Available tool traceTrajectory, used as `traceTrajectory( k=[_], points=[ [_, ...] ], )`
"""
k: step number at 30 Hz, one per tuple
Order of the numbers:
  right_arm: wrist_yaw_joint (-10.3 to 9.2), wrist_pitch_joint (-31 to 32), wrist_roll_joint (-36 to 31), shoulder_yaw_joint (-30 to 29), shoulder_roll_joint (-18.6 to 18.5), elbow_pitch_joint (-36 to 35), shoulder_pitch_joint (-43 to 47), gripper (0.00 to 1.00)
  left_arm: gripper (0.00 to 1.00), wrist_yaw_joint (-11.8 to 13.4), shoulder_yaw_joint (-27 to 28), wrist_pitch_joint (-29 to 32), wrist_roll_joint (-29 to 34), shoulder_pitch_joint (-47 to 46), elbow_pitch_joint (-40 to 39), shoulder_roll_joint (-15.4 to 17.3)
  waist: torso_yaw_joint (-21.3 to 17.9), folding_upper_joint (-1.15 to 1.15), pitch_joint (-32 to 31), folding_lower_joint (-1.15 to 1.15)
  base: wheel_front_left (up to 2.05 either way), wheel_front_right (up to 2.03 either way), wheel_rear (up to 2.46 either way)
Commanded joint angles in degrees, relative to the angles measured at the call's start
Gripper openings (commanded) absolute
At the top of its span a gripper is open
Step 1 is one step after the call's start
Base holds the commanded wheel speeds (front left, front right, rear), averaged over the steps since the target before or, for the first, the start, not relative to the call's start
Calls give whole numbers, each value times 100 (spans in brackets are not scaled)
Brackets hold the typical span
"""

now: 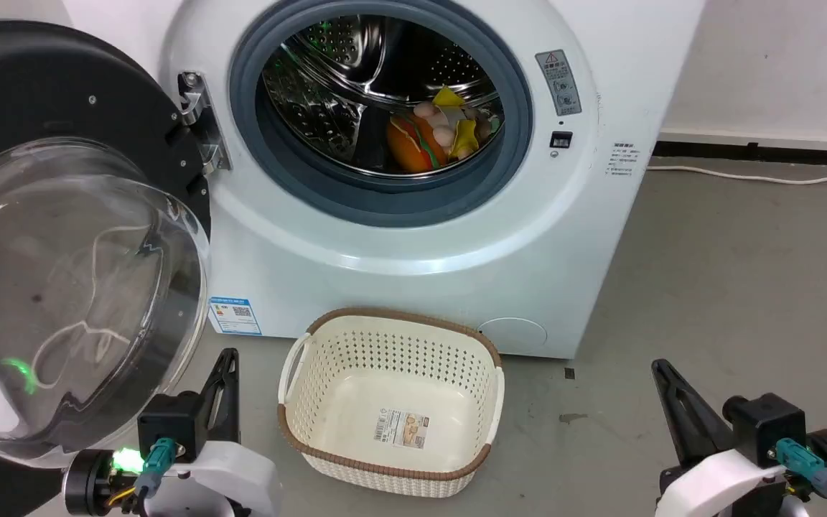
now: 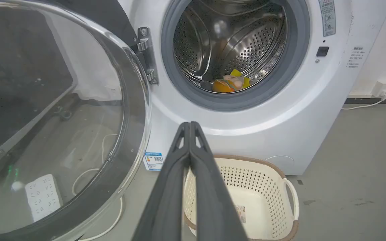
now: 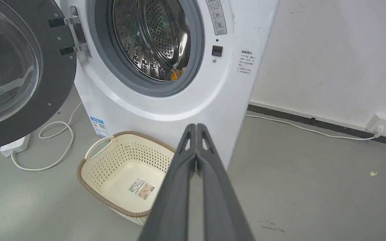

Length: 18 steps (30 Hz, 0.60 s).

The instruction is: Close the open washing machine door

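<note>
The washing machine door (image 1: 76,287) is swung open on its hinge (image 1: 202,122) at the left of the washing machine (image 1: 399,266), so the drum (image 1: 342,86) is left exposed; the left gripper (image 2: 189,124) is held pressed together and empty near the door's lower rim, seemingly placed for a push; the right gripper (image 3: 196,125) is likewise closed on nothing

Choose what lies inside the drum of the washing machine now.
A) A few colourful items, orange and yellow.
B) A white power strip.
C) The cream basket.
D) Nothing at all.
A: orange and yellow items rest at the bottom of the steel drum, seen through the open front, while the cream basket stands on the floor in front of the washing machine.
</note>
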Motion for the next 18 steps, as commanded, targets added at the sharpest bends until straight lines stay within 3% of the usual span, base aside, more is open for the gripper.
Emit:
traceTrajectory(
  k=[1, 18],
  points=[
    [5, 3, -43, -2, 15, -28, -67, 0, 0, 16, 4, 2, 16, 82, -27, -2, 0, 0, 0, 0, 0, 0, 0],
    [5, 3, -43, -2, 15, -28, -67, 0, 0, 16, 4, 2, 16, 82, -27, -2, 0, 0, 0, 0, 0, 0, 0]
  ],
)
